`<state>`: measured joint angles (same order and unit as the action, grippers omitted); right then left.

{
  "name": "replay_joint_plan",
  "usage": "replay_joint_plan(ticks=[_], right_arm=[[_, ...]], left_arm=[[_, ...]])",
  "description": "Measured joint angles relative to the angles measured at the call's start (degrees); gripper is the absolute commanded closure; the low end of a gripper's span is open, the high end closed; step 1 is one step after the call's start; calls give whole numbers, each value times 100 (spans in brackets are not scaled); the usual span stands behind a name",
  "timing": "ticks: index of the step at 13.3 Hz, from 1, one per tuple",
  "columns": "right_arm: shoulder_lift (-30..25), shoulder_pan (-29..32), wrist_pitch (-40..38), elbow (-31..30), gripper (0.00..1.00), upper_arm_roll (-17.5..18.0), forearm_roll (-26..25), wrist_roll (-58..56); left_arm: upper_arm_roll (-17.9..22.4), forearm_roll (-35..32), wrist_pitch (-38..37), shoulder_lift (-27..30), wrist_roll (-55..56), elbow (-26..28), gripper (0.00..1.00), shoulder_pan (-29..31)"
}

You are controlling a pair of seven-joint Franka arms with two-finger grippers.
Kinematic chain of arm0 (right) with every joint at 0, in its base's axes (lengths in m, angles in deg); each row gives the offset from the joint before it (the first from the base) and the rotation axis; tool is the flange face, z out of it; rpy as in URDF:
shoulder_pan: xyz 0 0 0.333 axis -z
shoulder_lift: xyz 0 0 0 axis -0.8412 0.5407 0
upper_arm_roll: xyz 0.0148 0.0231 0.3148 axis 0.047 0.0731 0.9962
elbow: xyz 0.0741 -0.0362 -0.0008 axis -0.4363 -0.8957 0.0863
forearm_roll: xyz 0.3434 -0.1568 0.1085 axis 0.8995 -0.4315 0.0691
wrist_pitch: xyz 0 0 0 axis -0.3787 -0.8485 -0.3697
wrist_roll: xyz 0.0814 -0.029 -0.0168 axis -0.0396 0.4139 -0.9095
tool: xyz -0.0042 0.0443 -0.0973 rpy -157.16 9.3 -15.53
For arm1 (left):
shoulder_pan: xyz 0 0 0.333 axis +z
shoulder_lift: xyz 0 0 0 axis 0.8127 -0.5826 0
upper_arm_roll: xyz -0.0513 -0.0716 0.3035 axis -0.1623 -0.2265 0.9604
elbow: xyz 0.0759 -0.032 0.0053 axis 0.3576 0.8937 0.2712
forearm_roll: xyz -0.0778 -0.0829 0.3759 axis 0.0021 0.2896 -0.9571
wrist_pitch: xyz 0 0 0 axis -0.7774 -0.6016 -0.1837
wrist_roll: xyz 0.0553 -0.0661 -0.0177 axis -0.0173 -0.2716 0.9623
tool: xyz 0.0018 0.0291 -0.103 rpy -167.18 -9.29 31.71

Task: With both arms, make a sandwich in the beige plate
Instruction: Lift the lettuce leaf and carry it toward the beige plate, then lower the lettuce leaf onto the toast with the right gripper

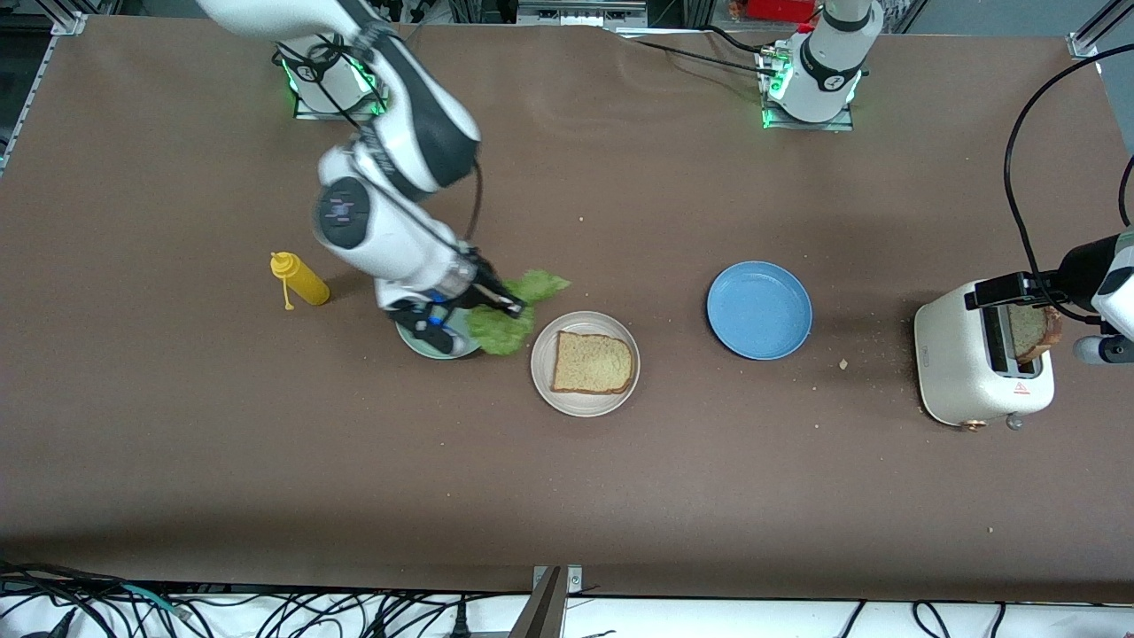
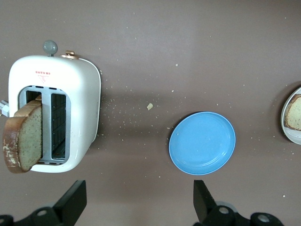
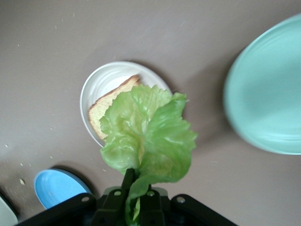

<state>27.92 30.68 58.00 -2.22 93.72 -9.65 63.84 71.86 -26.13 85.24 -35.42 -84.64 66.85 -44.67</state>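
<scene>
A yellow bottle (image 1: 301, 281) stands on the brown desk (image 1: 177, 443) toward the right arm's end, about midway between the desk's edge by the arm bases and its edge by the front camera.

Next to it is the mint plate (image 1: 425, 344), partly hidden under the right arm. The right gripper (image 1: 514, 307) hangs over the rim of this plate. Its fingers (image 3: 129, 181) are pressed together, pinching a green lettuce leaf (image 1: 518, 310). The leaf dangles in the air between the mint plate and the beige plate (image 1: 585, 363).

The beige plate sits in the middle of the desk, just beside the mint plate. One slice of bread (image 1: 593, 363) lies flat on it. The lettuce is not on the bread yet.

The blue plate (image 1: 759, 310) comes next, a little farther from the front camera than the beige plate. Small crumbs (image 1: 843, 363) lie on the desk between the blue plate and the toaster (image 1: 974, 372).

The white toaster stands near the desk's edge at the left arm's end. A second slice (image 1: 1032, 332) sticks up out of one slot, tilted.

The left gripper (image 2: 136, 202) hovers over the desk beside the toaster. Its fingers (image 2: 73, 200) are spread wide and hold nothing.
</scene>
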Motion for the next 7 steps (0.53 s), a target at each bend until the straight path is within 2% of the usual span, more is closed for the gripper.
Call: replay_joint_plan(ticks=[3, 7], right_arm=[[832, -493, 1312, 55, 100, -4, -6, 476], [1328, -599, 1812, 168, 100, -8, -184, 516]], left_arm=[[0, 0, 0, 0, 0, 2, 0, 0], [0, 0, 1, 0, 0, 2, 0, 0]])
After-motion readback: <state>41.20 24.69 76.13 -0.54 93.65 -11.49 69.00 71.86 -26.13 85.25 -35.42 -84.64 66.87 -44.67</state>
